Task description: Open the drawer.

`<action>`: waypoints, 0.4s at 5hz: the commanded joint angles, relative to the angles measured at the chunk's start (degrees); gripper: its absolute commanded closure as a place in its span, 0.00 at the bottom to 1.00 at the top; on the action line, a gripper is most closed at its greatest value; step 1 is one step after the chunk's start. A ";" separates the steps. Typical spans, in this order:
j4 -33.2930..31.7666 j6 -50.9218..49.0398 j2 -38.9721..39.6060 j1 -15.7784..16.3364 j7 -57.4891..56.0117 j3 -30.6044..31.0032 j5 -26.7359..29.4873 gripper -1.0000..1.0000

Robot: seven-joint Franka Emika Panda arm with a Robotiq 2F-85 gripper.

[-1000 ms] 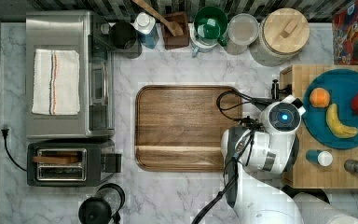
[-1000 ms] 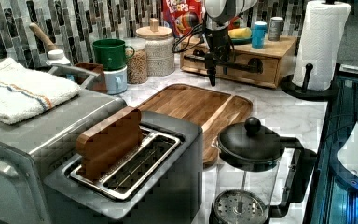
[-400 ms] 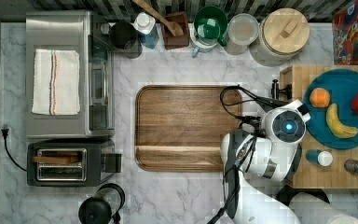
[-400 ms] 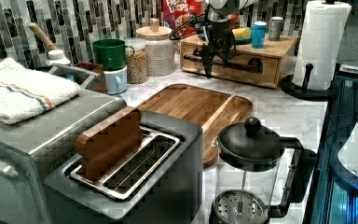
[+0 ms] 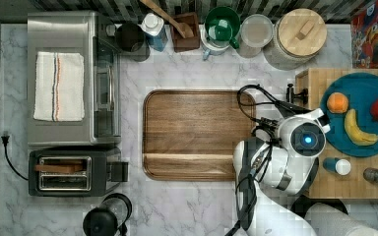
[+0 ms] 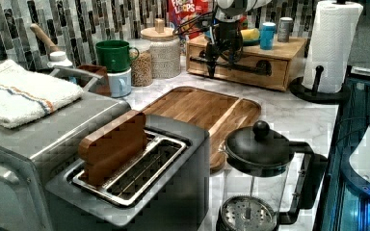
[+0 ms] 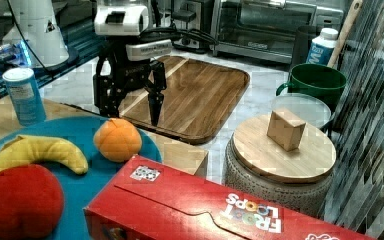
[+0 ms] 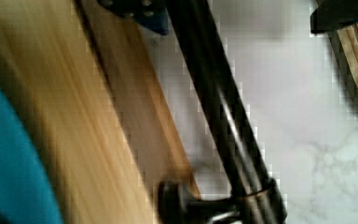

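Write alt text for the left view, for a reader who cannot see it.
The robot's hand hangs at the black bar handle of the light wooden drawer, at the far side of a marble counter. A toaster and a French press stand nearest.

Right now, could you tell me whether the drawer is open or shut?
Shut: in the left view the drawer front sits flush with the cabinet, with the tool at its handle.
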 commanded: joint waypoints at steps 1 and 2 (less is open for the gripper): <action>-2.01 -4.35 -0.67 10.56 2.56 12.39 2.57 0.00; -2.08 -4.79 -0.61 12.89 6.57 12.65 0.66 0.00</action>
